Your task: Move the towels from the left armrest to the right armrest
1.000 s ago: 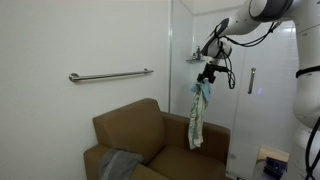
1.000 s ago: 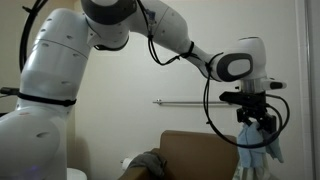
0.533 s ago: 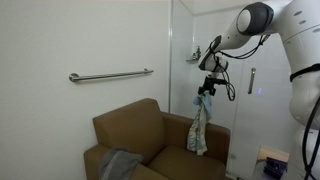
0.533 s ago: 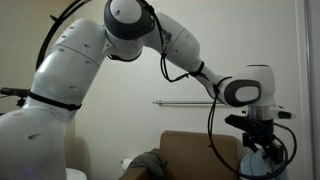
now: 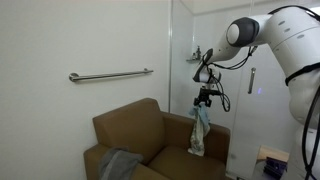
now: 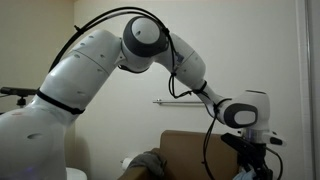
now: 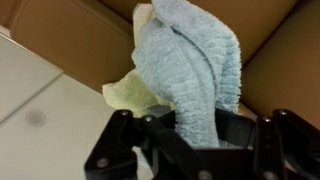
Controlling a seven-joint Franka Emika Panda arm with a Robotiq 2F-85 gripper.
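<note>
My gripper (image 5: 205, 100) is shut on a bundle of towels (image 5: 199, 132), light blue with a pale yellow one, that hangs down over the brown armchair's armrest (image 5: 212, 135) at the right of an exterior view. In the wrist view the blue towel (image 7: 190, 70) fills the space between my fingers (image 7: 120, 140), with the yellow towel (image 7: 132, 95) beside it over the brown armrest (image 7: 75, 35). Another grey towel (image 5: 120, 163) lies on the chair's opposite armrest. In an exterior view my gripper (image 6: 255, 165) is low at the frame's edge, over the chair back (image 6: 195, 150).
A metal grab bar (image 5: 110, 75) is fixed to the white wall above the armchair. A glass door with a handle (image 5: 251, 80) stands behind my arm. A small dark object (image 5: 272, 160) sits at the lower right. Pale floor (image 7: 40, 110) shows beside the armrest.
My gripper has moved down with the towels, so their lower end now lies closer on the armrest; the arm has come down in both exterior views.
</note>
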